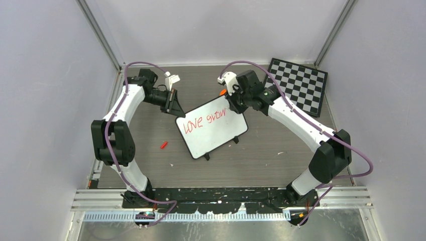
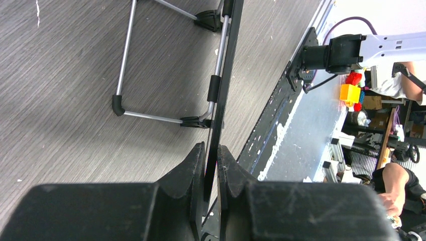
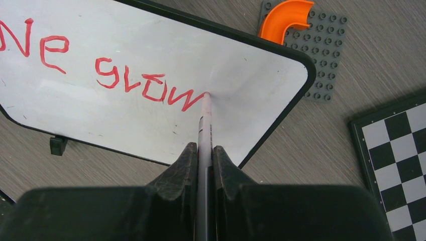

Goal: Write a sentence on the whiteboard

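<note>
The whiteboard (image 1: 216, 135) lies tilted in the middle of the table, with red words of the sentence (image 1: 203, 119) reading "love grow" along its far side. My left gripper (image 1: 175, 104) is shut on the board's far-left rim; the left wrist view has the thin black edge (image 2: 224, 75) clamped between the fingers of the left gripper (image 2: 211, 155). My right gripper (image 3: 203, 150) is shut on a pale marker (image 3: 205, 123). Its tip touches the whiteboard (image 3: 125, 125) at the end of the "w" in the sentence (image 3: 143, 85).
A black-and-white chessboard (image 1: 299, 83) lies at the back right, its corner also in the right wrist view (image 3: 397, 150). A small red cap (image 1: 164, 145) rests left of the board. A grey studded plate (image 3: 324, 55) with an orange curved piece (image 3: 286, 17) sits behind the board.
</note>
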`<state>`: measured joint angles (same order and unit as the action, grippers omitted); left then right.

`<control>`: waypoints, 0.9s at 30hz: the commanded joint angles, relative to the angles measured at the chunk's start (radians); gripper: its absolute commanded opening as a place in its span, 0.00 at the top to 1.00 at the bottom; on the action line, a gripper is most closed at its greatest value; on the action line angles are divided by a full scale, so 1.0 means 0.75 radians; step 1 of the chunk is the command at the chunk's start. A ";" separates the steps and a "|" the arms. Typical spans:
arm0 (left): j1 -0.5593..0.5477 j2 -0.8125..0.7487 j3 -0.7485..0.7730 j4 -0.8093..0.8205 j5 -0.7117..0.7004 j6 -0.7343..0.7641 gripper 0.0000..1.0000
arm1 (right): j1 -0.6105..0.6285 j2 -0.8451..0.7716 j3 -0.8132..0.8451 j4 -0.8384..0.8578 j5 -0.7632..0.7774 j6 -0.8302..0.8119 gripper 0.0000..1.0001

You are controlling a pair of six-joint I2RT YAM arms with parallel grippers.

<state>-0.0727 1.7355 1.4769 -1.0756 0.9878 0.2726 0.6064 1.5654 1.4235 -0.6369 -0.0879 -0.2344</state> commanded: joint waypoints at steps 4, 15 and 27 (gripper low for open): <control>-0.007 0.017 0.029 0.032 -0.044 0.011 1.00 | -0.005 -0.084 0.012 -0.005 -0.027 -0.004 1.00; -0.014 0.014 0.033 0.028 -0.050 0.009 1.00 | -0.051 -0.054 -0.004 0.018 -0.004 0.007 1.00; -0.014 0.014 0.033 0.029 -0.055 0.010 1.00 | -0.053 0.004 0.041 0.047 -0.015 0.030 1.00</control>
<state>-0.0746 1.7355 1.4769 -1.0786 0.9901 0.2726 0.5678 1.5585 1.4158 -0.6441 -0.0875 -0.2291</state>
